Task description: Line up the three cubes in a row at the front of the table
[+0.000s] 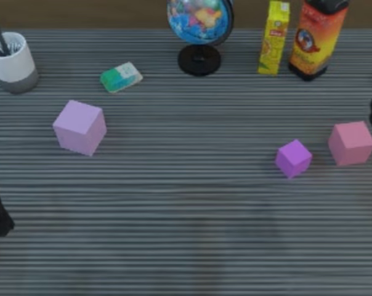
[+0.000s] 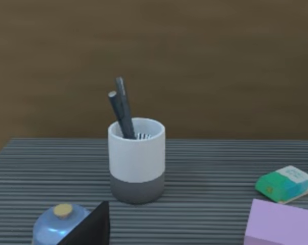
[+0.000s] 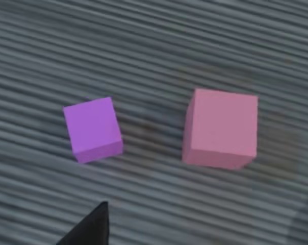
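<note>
Purple cube [image 1: 293,158] beside pink cube [image 1: 351,142]; eraser [image 1: 121,77], globe [image 1: 200,31] behind

Even, soft light w/ no glare anywhere. Shadows faint: a smudge under the pink cube [image 3: 221,128] and purple cube [image 3: 93,128], a dim patch on the table [image 1: 192,246] near the front. All views slightly soft; stripe pattern smears a bit. No edge distortion.
</note>
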Available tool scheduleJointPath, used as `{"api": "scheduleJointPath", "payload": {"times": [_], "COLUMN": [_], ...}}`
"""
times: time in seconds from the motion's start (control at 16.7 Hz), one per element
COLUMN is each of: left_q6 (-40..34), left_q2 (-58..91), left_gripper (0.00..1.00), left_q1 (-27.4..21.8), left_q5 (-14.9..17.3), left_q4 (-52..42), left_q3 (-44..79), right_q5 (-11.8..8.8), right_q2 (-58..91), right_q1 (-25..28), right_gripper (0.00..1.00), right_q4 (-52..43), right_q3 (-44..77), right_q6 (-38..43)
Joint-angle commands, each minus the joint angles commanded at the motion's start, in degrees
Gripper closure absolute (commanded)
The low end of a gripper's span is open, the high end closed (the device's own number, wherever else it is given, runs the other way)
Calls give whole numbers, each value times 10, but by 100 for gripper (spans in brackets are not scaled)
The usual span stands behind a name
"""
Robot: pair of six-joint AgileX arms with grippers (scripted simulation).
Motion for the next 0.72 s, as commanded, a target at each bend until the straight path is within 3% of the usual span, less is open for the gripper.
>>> {"api": "scheduleJointPath", "payload": {"times": [0.36,0.72], "left_q6": [0,0], "left_q2": [0,0], "left_gripper": [0,0], "left_q1": [0,0], "left_q5": [0,0], "left_q4": [0,0], "left_q3": [0,0], "right_q5": [-1,0], "right_q2": [342,559], "right_q1": [55,92], "right_gripper": [0,0], "right_q4": [-182,-293], "right_q3": [265,452], "right_q6": [-27,-45]}}
